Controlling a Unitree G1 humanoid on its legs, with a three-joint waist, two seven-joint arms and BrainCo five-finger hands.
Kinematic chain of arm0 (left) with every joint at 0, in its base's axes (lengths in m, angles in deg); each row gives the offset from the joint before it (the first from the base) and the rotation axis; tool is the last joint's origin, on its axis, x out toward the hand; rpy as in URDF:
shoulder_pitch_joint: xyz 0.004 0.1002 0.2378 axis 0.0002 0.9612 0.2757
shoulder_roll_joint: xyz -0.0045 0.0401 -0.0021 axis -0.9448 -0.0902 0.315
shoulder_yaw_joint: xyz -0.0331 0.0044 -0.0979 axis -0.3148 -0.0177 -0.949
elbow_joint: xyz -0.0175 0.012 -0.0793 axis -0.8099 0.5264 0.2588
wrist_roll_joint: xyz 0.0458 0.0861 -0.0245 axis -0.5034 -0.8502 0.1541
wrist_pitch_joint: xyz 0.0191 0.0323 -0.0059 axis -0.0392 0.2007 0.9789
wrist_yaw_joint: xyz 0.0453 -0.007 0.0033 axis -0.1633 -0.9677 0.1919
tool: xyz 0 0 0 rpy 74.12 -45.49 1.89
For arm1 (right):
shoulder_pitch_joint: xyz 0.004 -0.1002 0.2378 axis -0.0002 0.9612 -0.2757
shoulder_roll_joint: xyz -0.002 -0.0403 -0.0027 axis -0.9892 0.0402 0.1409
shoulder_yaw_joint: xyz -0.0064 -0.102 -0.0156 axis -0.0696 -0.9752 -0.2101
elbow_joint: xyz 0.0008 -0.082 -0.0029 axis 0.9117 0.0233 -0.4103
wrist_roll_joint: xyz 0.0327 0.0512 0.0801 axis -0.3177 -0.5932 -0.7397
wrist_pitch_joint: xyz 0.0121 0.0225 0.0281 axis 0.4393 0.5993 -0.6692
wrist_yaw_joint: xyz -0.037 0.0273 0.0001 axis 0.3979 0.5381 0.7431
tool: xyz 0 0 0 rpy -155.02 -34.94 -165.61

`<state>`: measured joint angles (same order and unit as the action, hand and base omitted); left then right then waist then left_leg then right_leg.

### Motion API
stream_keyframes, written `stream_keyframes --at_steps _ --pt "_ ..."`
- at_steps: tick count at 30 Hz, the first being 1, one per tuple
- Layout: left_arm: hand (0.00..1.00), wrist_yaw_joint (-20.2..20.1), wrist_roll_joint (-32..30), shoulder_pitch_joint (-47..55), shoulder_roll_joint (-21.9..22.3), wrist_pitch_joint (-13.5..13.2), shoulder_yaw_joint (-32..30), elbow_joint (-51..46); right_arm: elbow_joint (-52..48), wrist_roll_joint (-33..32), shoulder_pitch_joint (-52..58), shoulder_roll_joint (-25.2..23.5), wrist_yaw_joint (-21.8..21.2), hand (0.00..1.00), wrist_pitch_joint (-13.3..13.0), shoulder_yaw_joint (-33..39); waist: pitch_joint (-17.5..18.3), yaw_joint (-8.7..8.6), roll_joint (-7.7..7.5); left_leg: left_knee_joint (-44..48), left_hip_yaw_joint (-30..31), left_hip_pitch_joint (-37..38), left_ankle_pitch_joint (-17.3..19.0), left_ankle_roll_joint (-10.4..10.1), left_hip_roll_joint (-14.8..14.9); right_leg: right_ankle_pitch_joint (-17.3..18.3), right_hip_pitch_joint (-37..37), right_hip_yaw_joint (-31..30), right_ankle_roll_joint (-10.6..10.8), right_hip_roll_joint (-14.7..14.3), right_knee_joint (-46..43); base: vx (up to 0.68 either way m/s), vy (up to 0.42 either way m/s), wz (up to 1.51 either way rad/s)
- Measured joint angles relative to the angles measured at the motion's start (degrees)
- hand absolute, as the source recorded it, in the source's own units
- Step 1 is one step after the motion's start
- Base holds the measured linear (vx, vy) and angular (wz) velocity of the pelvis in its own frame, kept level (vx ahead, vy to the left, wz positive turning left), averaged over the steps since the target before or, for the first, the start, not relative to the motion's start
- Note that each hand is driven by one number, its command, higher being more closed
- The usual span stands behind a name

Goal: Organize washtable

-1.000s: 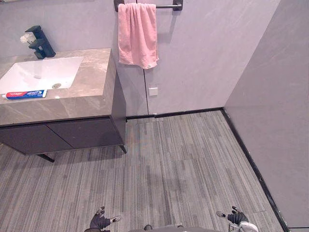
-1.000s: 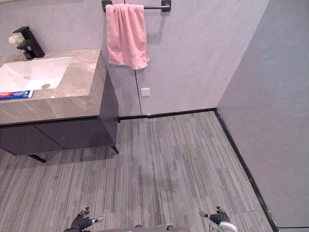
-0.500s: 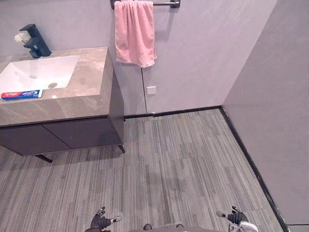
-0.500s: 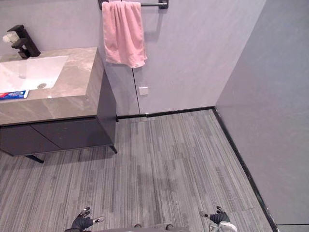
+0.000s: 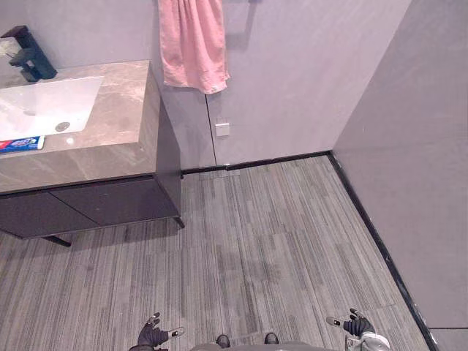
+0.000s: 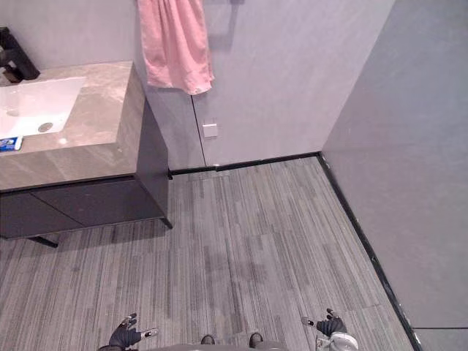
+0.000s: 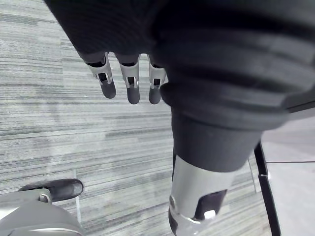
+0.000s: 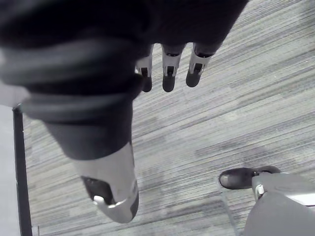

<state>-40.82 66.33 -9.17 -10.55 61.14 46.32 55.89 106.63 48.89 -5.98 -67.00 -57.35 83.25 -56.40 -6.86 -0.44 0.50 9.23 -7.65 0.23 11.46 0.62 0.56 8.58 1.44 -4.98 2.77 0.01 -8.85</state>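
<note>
toothpaste tube (image 5: 20, 142) lay crosswise on counter (image 5: 110, 139), well ahead-left of left robot hand (image 5: 152, 336); right robot hand (image 5: 356, 325) farther; both spread, empty.

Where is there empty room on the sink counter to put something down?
The marble counter is bare between the white basin and its right edge by the pink towel, and along the front right of the toothpaste. Tighter spots: the toothpaste's corner and round the black faucet.
</note>
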Motion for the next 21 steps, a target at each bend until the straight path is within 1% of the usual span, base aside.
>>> stream_keyframes --at_steps 1,2,3,4,5,6,7,8,9,11,12,13,14,15,16,17,18,19,20,21 --pt "0.0 0.0 0.0 0.0 -0.1 0.0 0.0 -0.6 0.0 0.1 -0.3 0.0 0.0 0.0 0.0 0.0 -0.7 0.0 -0.02 2.2 -0.5 -0.6 1.8 0.5 -0.1 2.1 1.5 -0.1 1.0 0.3 -4.3 0.03 0.077 -0.23" --pt "0.0 0.0 0.0 -0.1 -0.1 0.0 0.4 -0.9 0.0 0.4 -0.4 0.0 0.0 0.0 0.1 0.0 -0.9 0.09 0.04 4.0 -0.6 -1.2 3.3 1.1 -0.5 4.1 3.8 0.3 2.9 0.7 -10.0 0.02 0.067 -0.16" --pt "0.0 0.0 0.1 -0.2 -0.1 0.0 0.7 -0.9 -0.1 0.4 -0.4 -0.1 0.0 0.0 0.1 0.0 -0.9 0.08 0.11 4.5 -0.7 -1.2 3.9 1.3 -0.6 4.8 5.3 0.5 4.0 1.0 -13.5 0.06 0.103 0.0" --pt "0.0 0.0 0.2 -0.8 -0.5 0.0 2.1 -1.0 -0.1 0.4 -0.4 -0.4 0.0 0.0 0.2 -0.1 -1.3 0.37 0.1 5.6 -0.6 -0.7 4.9 1.9 -1.0 5.1 9.3 1.5 4.6 1.4 -23.3 0.1 0.077 0.06" --pt "0.0 0.0 0.2 -1.1 -0.9 0.0 2.4 -1.0 -0.2 0.4 -0.5 -0.7 0.0 0.0 0.2 -0.1 -1.7 0.73 -0.22 5.9 -0.6 0.1 5.1 2.0 -1.3 4.9 10.9 2.2 4.9 1.9 -27.6 0.21 0.102 0.12" --pt "0.0 0.0 0.3 -1.6 -1.4 0.1 2.7 -1.3 -0.4 0.4 -0.5 -1.3 0.0 0.0 0.2 -0.2 -2.5 1.03 -0.66 5.9 -0.2 1.7 5.6 2.8 -1.8 5.2 13.1 3.5 4.9 2.8 -33.6 0.25 0.06 0.12" --pt "0.0 0.2 0.3 -2.1 -1.8 0.1 2.7 -1.9 -0.4 0.4 -0.5 -1.5 0.0 0.0 0.3 -1.2 -3.1 1.22 -0.76 5.8 0.2 3.3 6.3 3.1 -2.2 7.0 15.0 5.5 4.2 3.8 -37.5 0.27 0.044 0.2" --pt "0.0 0.5 0.3 -2.3 -1.8 0.1 2.7 -2.1 -0.4 0.4 -0.8 -1.4 0.0 0.0 0.3 -2.0 -3.2 1.15 -0.8 5.4 0.8 4.4 6.8 3.1 -2.1 8.2 16.0 7.2 3.5 4.2 -37.8 0.26 0.023 0.28" --pt "0.0 0.9 0.3 -2.6 -1.8 0.1 2.7 -2.1 -0.6 0.4 -1.3 -1.3 0.0 0.0 0.2 -2.7 -3.3 0.84 -0.61 4.3 1.7 5.8 7.0 3.0 -1.6 9.0 17.2 9.4 2.5 4.0 -35.4 0.29 -0.004 0.35" --pt "0.0 1.0 0.3 -3.0 -1.5 0.1 2.7 -2.1 -0.6 0.4 -2.2 -0.8 0.0 0.0 0.1 -3.7 -3.7 -0.2 0.17 2.0 2.8 7.7 6.9 2.7 0.1 8.5 19.6 11.7 1.8 2.6 -28.3 0.37 -0.051 0.32" --pt "0.0 1.0 0.4 -3.4 -1.0 0.1 2.8 -2.1 -1.0 0.4 -2.7 -0.4 0.0 0.0 0.1 -3.7 -4.2 -0.65 1.1 0.5 3.2 9.1 6.8 1.7 1.6 6.3 21.4 12.3 0.4 0.8 -22.5 0.38 -0.081 0.26" --pt "0.0 1.0 0.5 -3.7 -1.0 0.1 3.2 -2.0 -1.5 0.4 -2.6 -0.3 0.0 0.0 0.1 -3.7 -4.3 -0.9 1.12 -0.3 3.5 10.0 6.5 0.4 2.0 2.9 22.1 12.1 -0.1 -0.3 -17.3 0.41 -0.087 0.35" --pt "0.0 1.0 0.5 -3.8 -1.2 0.1 4.3 -2.0 -2.0 0.4 -1.8 -0.2 0.0 0.0 0.1 -3.7 -4.1 -1.59 0.6 -0.4 4.6 10.8 6.8 -0.6 1.9 -1.6 22.1 11.3 -0.9 -0.3 -12.4 0.49 -0.142 0.64" --pt "0.0 0.9 0.5 -3.9 -0.8 0.1 4.6 -1.8 -2.3 0.4 -0.7 0.2 0.1 0.0 -0.1 -3.4 -3.5 -2.3 -0.33 -0.2 6.5 12.1 7.8 -2.3 2.1 -8.3 21.8 11.2 -3.9 0.3 -12.6 0.51 -0.16 0.54" --pt "0.0 1.0 0.5 -4.4 0.1 0.1 4.5 -1.7 -2.1 0.4 -0.7 0.7 0.1 0.0 0.2 -3.3 -3.5 -2.08 1.05 0.4 6.8 12.4 7.9 -2.6 3.3 -7.6 22.0 12.4 -4.0 -0.3 -14.2 0.61 -0.212 0.49" --pt "0.0 0.9 0.5 -5.0 0.7 -0.1 4.4 -2.0 -2.3 0.4 -0.4 0.3 0.3 0.0 0.2 -3.0 -3.3 -1.95 1.4 4.9 7.5 10.1 6.4 -5.2 3.8 -5.4 21.4 13.0 -5.4 -0.2 -14.5 0.51 -0.193 0.23" --pt "0.0 0.9 0.5 -5.4 1.9 -0.1 4.0 -2.1 -2.8 0.4 -0.3 0.0 0.3 0.0 0.2 -2.8 -3.8 -2.01 2.07 14.3 7.5 6.6 4.1 -6.9 4.3 -4.2 18.6 14.0 -5.9 -0.4 -13.0 0.5 -0.208 0.35" --pt "0.0 0.9 0.5 -5.4 2.6 0.0 3.6 -2.1 -3.3 0.4 0.2 -0.2 0.3 0.0 0.2 -3.0 -4.0 -2.2 2.56 20.6 7.4 4.0 2.5 -6.9 4.7 -3.6 16.5 14.5 -6.1 -0.7 -11.8 0.5 -0.21 0.33" --pt "0.0 0.9 0.5 -4.8 4.2 0.0 2.6 -2.9 -5.1 0.2 1.7 -0.8 0.5 0.0 0.3 -3.8 -4.6 -1.61 3.04 35.6 6.3 -1.0 -3.6 -5.9 7.2 -2.5 10.6 14.8 -6.9 -2.0 -8.6 0.49 -0.183 0.17" --pt "0.0 0.8 0.5 -3.6 4.9 0.0 2.2 -4.6 -6.8 -0.5 2.4 -2.1 1.0 0.0 0.2 -4.2 -5.0 -0.83 2.84 47.2 3.5 -5.1 -2.7 -4.6 10.8 -1.6 5.3 14.5 -7.9 -3.5 -6.2 0.48 -0.165 -0.02"
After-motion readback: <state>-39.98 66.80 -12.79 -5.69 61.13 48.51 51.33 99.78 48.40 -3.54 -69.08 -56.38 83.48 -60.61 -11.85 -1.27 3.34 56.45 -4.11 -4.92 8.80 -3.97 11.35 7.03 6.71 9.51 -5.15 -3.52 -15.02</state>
